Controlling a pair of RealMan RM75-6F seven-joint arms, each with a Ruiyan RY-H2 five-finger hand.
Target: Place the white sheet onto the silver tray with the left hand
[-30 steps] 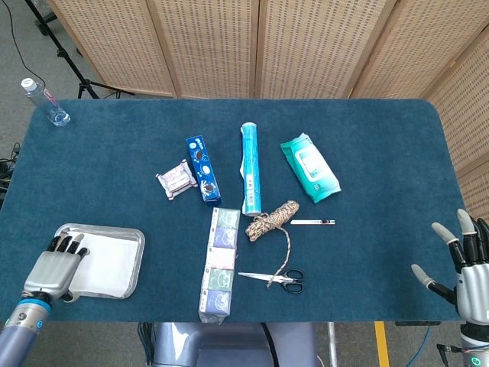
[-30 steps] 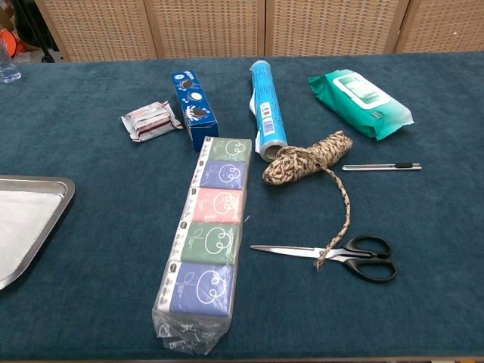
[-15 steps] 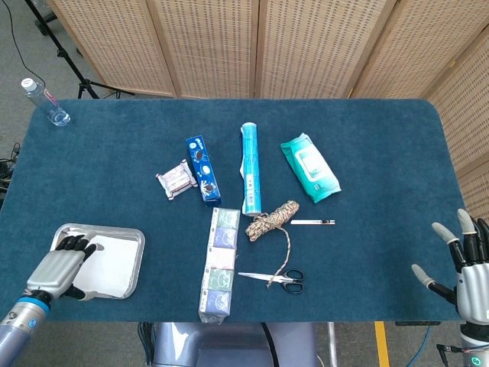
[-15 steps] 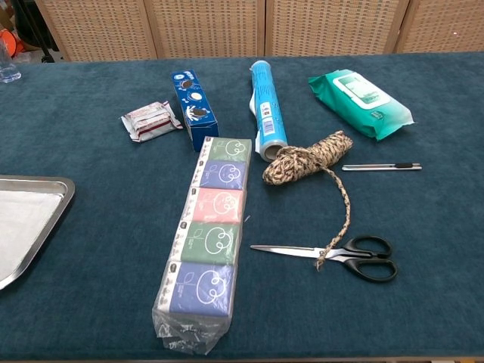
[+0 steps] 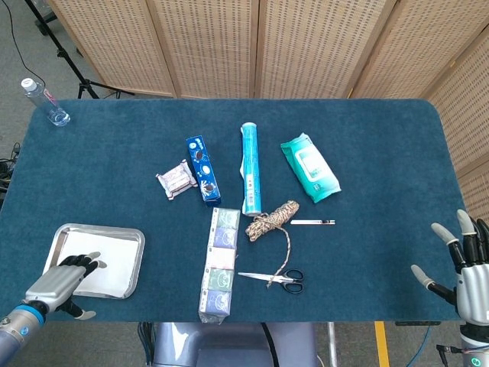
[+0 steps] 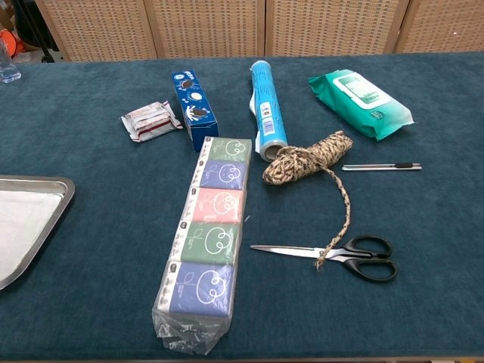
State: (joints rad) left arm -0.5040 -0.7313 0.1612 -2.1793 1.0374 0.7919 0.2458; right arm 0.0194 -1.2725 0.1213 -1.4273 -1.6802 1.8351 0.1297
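Observation:
The white sheet (image 5: 103, 261) lies flat inside the silver tray (image 5: 134, 260) at the table's front left; the chest view shows the sheet (image 6: 19, 223) and the tray's rim (image 6: 57, 198) at its left edge. My left hand (image 5: 59, 283) hovers at the tray's near left corner with its fingers apart and nothing in them; its fingertips reach over the sheet's left part in the head view. My right hand (image 5: 466, 264) stands off the table's front right corner, fingers spread and empty. Neither hand appears in the chest view.
A strip of tissue packs (image 5: 219, 262), scissors (image 5: 276, 278) and a coil of rope (image 5: 273, 219) lie mid-table. Behind them are a blue biscuit box (image 5: 202, 169), a small wrapped pack (image 5: 176, 180), a blue roll (image 5: 251, 167), wet wipes (image 5: 309, 166) and a utility knife. A bottle (image 5: 46, 102) stands far left.
My left hand has shifted a little, its fingertips still over the sheet. The sheet stays lying in the tray. The right hand has not moved.

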